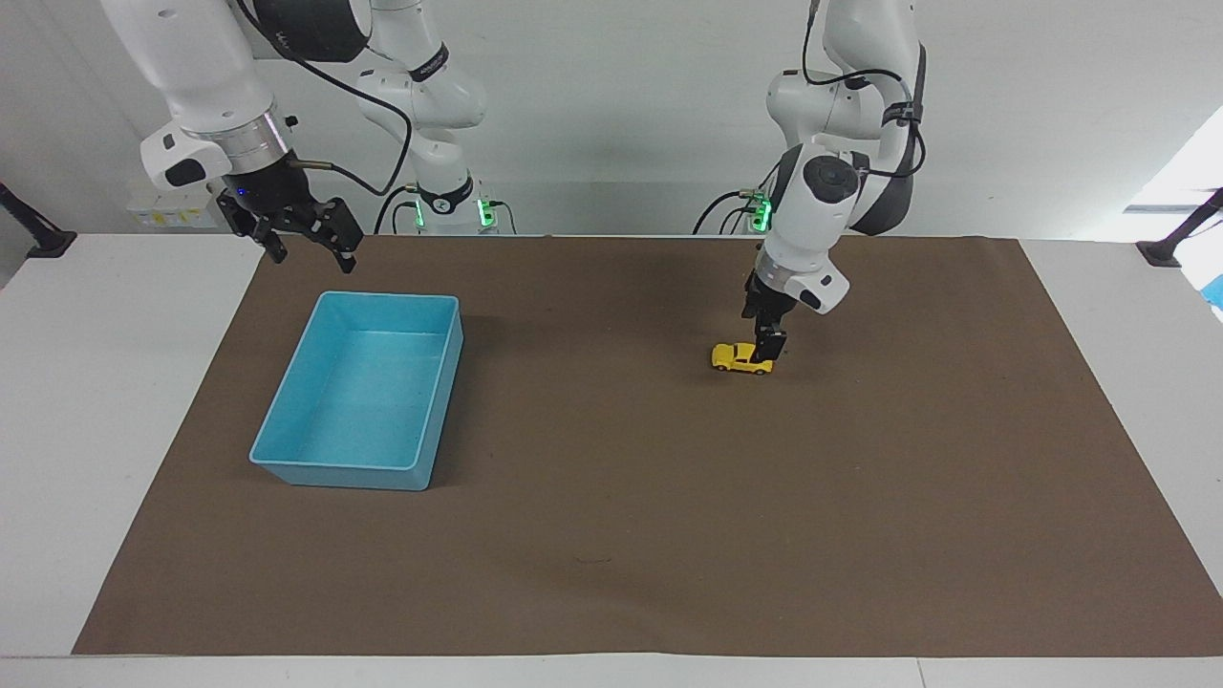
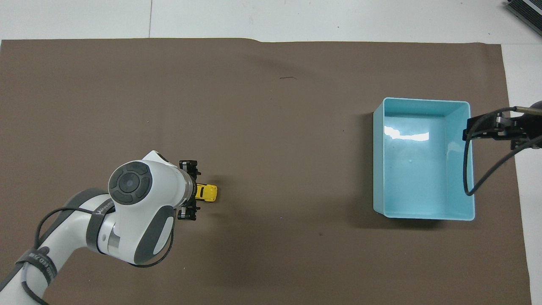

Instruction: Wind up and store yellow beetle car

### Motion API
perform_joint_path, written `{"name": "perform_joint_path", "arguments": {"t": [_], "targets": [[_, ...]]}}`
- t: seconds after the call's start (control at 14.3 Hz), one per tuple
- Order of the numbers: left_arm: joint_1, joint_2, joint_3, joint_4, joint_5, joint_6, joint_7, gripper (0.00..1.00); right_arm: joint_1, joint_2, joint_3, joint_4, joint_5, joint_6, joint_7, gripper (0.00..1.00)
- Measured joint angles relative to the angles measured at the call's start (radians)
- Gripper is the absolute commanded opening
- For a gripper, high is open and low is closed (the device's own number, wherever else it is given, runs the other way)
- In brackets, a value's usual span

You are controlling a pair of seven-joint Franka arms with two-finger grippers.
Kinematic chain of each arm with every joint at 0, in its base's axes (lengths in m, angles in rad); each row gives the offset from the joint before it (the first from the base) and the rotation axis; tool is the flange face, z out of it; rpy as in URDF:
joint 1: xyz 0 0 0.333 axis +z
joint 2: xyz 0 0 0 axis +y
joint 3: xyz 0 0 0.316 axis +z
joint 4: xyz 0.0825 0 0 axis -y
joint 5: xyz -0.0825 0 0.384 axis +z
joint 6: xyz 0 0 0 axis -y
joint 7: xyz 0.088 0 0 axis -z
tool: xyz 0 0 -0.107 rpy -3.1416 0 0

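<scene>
The yellow beetle car (image 1: 734, 357) stands on the brown mat (image 1: 611, 535), toward the left arm's end of the table. In the overhead view only one end of the car (image 2: 208, 192) shows from under my left arm. My left gripper (image 1: 767, 350) is low over the car's end toward the left arm's side, open, with one finger on each side of the car's body; it also shows in the overhead view (image 2: 188, 189). My right gripper (image 1: 313, 254) is open and empty, waiting in the air by the blue bin's corner.
An empty light blue bin (image 1: 287, 462) stands on the mat toward the right arm's end; it also shows in the overhead view (image 2: 423, 101). White table (image 1: 115, 382) borders the mat on both ends.
</scene>
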Motion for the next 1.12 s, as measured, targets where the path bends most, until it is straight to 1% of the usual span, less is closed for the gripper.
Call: {"name": "perform_joint_path", "arguments": {"t": [0.14, 0.42, 0.56, 0.63, 0.7, 0.77, 0.84, 0.98, 1.12], "targets": [[-0.004, 0.018, 0.001, -0.002, 0.000, 0.024, -0.002, 1.00, 0.000, 0.000, 0.000, 0.000, 0.000, 0.000, 0.000, 1.00], [-0.004, 0.020, 0.009, -0.004, 0.000, 0.034, -0.002, 1.00, 0.000, 0.000, 0.000, 0.000, 0.000, 0.000, 0.000, 1.00], [-0.005, 0.031, 0.008, -0.017, 0.000, 0.061, -0.002, 1.00, 0.000, 0.000, 0.000, 0.000, 0.000, 0.000, 0.000, 1.00], [-0.005, 0.038, 0.008, -0.023, 0.000, 0.074, -0.002, 0.71, 0.000, 0.000, 0.000, 0.000, 0.000, 0.000, 0.000, 1.00], [-0.005, 0.043, 0.008, -0.025, 0.000, 0.081, -0.002, 0.43, 0.000, 0.000, 0.000, 0.000, 0.000, 0.000, 0.000, 1.00], [-0.005, 0.046, 0.008, -0.026, 0.000, 0.084, -0.002, 0.26, 0.000, 0.000, 0.000, 0.000, 0.000, 0.000, 0.000, 1.00], [-0.005, 0.047, 0.009, -0.026, 0.000, 0.084, -0.002, 0.16, 0.000, 0.000, 0.000, 0.000, 0.000, 0.000, 0.000, 1.00], [-0.005, 0.047, 0.012, -0.026, 0.000, 0.085, -0.002, 0.11, 0.000, 0.000, 0.000, 0.000, 0.000, 0.000, 0.000, 1.00], [0.000, 0.046, 0.017, -0.026, 0.000, 0.087, -0.011, 0.11, 0.000, 0.000, 0.000, 0.000, 0.000, 0.000, 0.000, 1.00]]}}
